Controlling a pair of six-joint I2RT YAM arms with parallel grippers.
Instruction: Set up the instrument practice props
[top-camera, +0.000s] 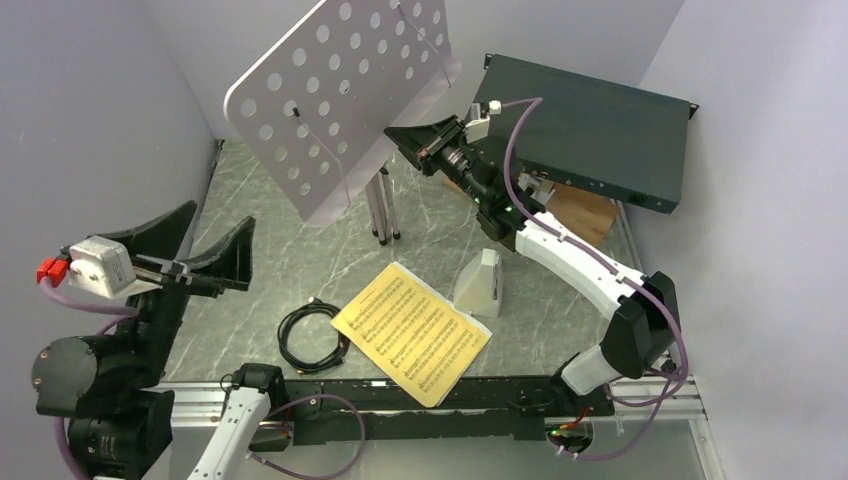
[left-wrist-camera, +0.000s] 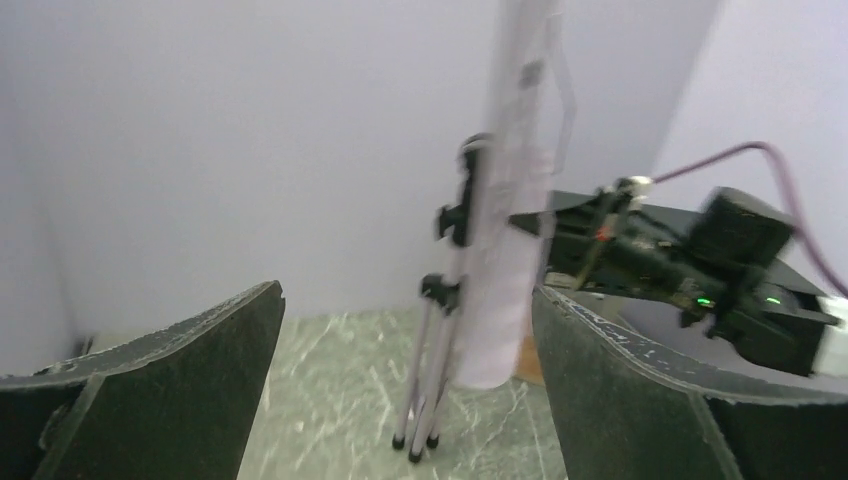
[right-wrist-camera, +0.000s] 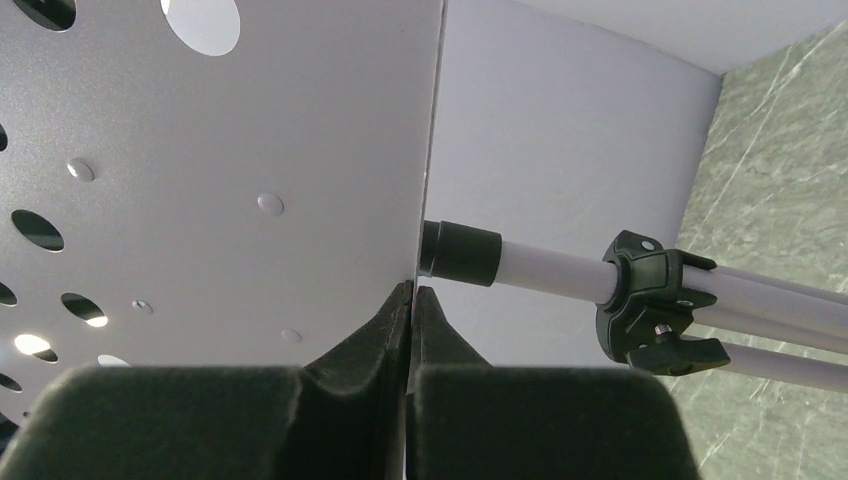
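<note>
Pinching the edge of the pale grey perforated music stand (top-camera: 310, 190), your right gripper (top-camera: 392, 136) seemingly steadies it; your left gripper (top-camera: 222, 216) gapes empty.

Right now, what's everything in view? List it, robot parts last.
music stand: 1, pale grey perforated desk on silver tripod, back centre
sheet-music pages: count unclear, yellow over white, flat, near centre
metronome: 1, white, upright, just right of the pages
cable: 1, black, coiled, left of the pages
flat box: 1, dark green, back right
table: 1, grey-green marbled
left gripper: 1, black, left side, jaws open, empty
right gripper: 1, black, jaws shut on the stand's desk edge
</note>
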